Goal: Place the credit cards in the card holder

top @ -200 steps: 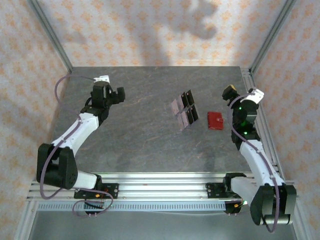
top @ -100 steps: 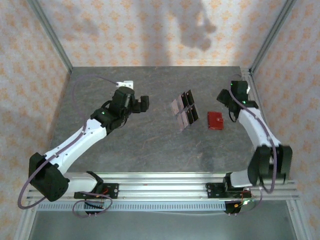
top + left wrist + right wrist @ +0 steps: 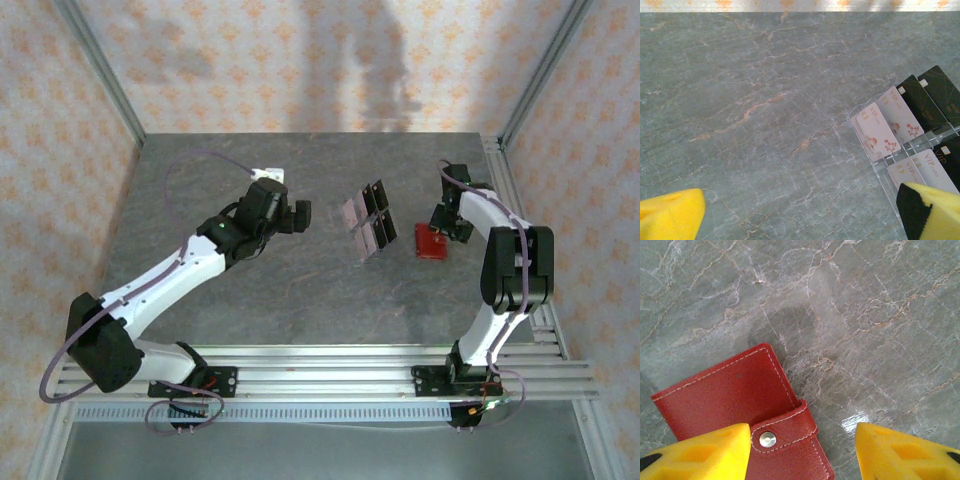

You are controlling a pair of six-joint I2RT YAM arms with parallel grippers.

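Card holder (image 3: 735, 405) (closed) beneath right gripper (image 3: 802, 452)

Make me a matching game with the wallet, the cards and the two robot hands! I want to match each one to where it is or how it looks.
Things
1. wallet
2. cards
3. left gripper
4. right gripper

Clues
A. standing in a clear rack
B. open, right over the wallet
C. red and snapped shut
D. open, over bare table beside the cards

Pairs: 1-C, 2-A, 3-D, 4-B
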